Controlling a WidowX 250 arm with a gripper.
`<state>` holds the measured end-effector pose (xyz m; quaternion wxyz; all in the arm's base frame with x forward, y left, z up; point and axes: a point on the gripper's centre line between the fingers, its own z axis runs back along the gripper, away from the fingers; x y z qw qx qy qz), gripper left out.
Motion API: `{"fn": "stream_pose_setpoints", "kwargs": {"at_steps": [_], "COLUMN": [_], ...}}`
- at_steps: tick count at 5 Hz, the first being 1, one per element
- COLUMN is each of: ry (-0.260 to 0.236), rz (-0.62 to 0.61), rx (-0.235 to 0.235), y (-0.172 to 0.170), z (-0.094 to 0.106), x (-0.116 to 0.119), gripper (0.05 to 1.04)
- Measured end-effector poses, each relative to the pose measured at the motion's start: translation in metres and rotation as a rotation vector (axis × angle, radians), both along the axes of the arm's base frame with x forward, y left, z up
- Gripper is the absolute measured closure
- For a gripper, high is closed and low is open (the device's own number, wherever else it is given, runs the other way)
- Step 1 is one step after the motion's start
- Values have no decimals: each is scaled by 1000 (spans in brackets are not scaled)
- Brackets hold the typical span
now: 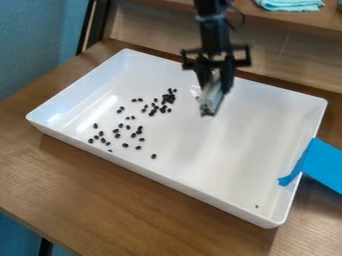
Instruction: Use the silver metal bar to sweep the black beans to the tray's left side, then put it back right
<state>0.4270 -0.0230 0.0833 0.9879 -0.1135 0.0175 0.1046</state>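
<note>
While dark bits dot the tray, the gripper holds a pale object.

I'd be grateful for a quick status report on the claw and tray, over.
Black claw over white rectangular tray, gripping pale grey object, type unclear. Small dark oval pellets scattered, partly clumped, to view's left. Blue tape over right-hand rim.
</note>
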Motion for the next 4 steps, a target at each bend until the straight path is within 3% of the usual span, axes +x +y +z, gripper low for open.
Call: {"fn": "stream_pose_setpoints", "kwargs": {"at_steps": [2,4], "ry": [-13,-22], "rz": [37,45], "rx": [66,66], "y": [-15,-4], "z": [-35,-38], "x": [23,28], "gripper": [691,691]}}
